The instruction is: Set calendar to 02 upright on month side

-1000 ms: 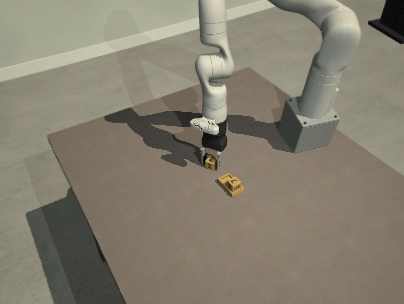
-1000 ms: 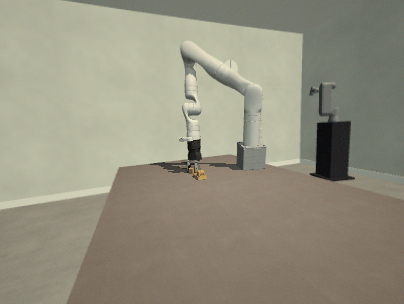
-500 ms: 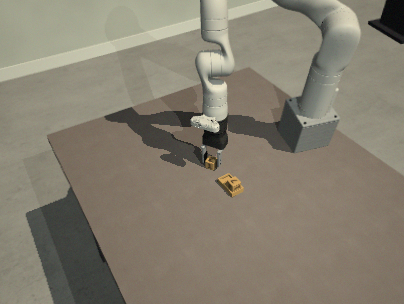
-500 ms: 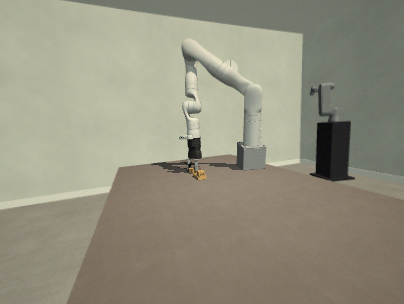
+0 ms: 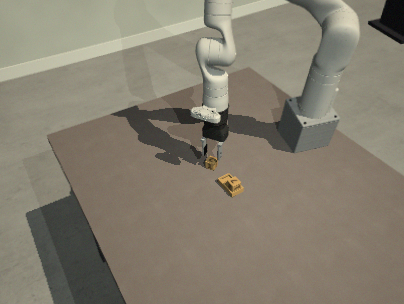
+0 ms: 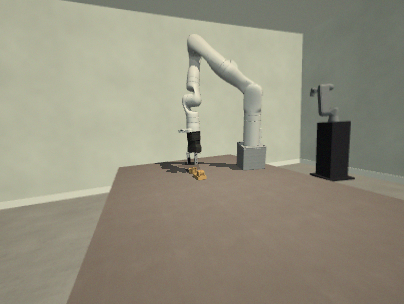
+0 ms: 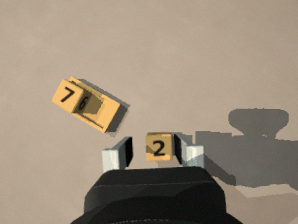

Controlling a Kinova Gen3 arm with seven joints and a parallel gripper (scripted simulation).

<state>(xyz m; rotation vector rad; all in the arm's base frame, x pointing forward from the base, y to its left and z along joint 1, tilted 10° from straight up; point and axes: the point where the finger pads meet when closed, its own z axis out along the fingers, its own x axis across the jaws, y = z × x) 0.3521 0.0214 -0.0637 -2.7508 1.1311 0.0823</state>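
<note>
End effector [image 5: 212, 150] [image 6: 192, 159] [image 7: 153, 145] open; loose cube [image 5: 211, 163] [image 6: 192, 170] [image 7: 158, 147] shows 2.

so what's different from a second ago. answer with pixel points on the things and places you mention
The gripper [image 5: 212, 154] [image 6: 192, 162] [image 7: 153, 145] has risen, open, above the loose "2" cube [image 5: 211, 164] [image 6: 191, 170] [image 7: 159, 147]; whether it just let go, I can't tell. The tray [image 5: 224, 179] [image 6: 202, 178] [image 7: 114, 117] and its cube [image 5: 234, 184] [image 6: 200, 173] [image 7: 66, 95] stayed put.
</note>
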